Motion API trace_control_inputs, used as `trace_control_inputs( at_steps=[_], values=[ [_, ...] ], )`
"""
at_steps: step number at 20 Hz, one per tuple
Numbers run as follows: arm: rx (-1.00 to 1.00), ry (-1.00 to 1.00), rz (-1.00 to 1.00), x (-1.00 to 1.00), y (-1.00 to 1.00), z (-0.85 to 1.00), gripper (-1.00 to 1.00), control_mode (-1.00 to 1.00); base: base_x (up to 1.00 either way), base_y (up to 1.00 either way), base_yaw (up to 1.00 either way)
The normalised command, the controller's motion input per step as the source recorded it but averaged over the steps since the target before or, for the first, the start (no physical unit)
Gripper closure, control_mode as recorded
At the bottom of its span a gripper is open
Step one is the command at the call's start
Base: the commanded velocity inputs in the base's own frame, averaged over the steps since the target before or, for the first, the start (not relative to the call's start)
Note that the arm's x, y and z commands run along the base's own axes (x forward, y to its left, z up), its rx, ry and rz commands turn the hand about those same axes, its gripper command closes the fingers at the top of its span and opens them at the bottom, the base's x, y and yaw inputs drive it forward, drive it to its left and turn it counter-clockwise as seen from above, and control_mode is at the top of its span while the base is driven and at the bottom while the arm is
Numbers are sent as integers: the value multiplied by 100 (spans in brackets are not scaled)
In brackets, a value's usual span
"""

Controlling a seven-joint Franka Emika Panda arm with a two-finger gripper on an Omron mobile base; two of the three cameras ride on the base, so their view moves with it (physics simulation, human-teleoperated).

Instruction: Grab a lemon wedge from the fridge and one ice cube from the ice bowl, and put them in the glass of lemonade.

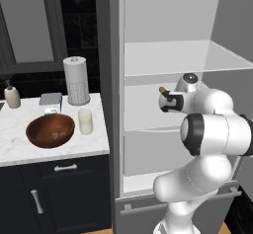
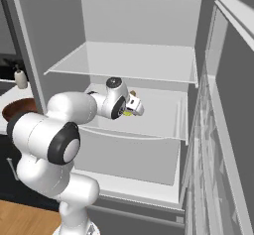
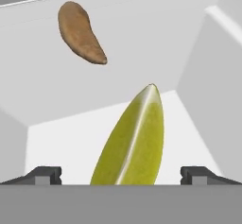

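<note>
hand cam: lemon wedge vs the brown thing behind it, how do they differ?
Colour: the lemon wedge is yellow-green with a pale ridge; the brown item is orange-brown and matte. Shape: the wedge tapers to a sharp tip, the brown item is a rounded curved lobe. Position: the wedge sits between the open jaws, the brown item lies farther back. Both rest on the white fridge shelf.

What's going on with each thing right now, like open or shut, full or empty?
Fridge: door open.
Claw: open, inside the fridge, not gripping.
Lemon wedge: on the shelf between the claw's tips, loose.
Brown item: on the shelf behind the wedge.
Glass: filled with pale lemonade, upright on the counter.
Bowl: upright beside the glass; contents can't be told.
</note>
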Motion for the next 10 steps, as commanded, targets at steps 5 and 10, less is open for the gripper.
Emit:
trace_control_inputs(
  at_steps=[5, 10],
  values=[
    [0, 0, -3, 0, -7, -4, -100, -100, 0, 0, 0],
    [0, 0, 0, 0, 0, -16, -100, -100, 0, 0, 0]
  ],
)
